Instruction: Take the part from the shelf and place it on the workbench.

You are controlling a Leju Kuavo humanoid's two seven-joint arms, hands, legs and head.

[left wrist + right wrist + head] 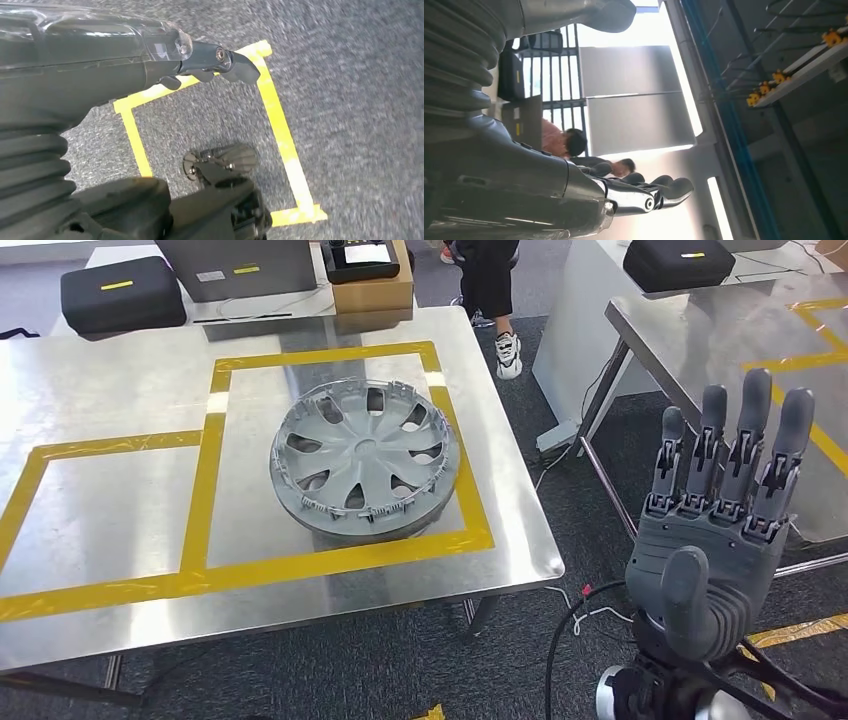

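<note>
A grey wheel cover (pixel 364 457) lies flat on the steel workbench (pixel 120 500), inside a square of yellow tape (pixel 205 480). Off the bench's right edge my right hand (pixel 722 515) is raised with its fingers straight and spread, holding nothing. The right wrist view shows that hand (pixel 644 192) against a bright ceiling and windows. My left hand (pixel 215 60) hangs over grey carpet in the left wrist view, fingers extended, with nothing in it.
A second steel table (pixel 740 350) with yellow tape stands on the right, behind my right hand. Black cases (pixel 122 292) and a cardboard box (pixel 372 285) sit past the bench's far edge. A person's legs (pixel 490 290) are there too. Yellow tape (pixel 280 130) marks the carpet.
</note>
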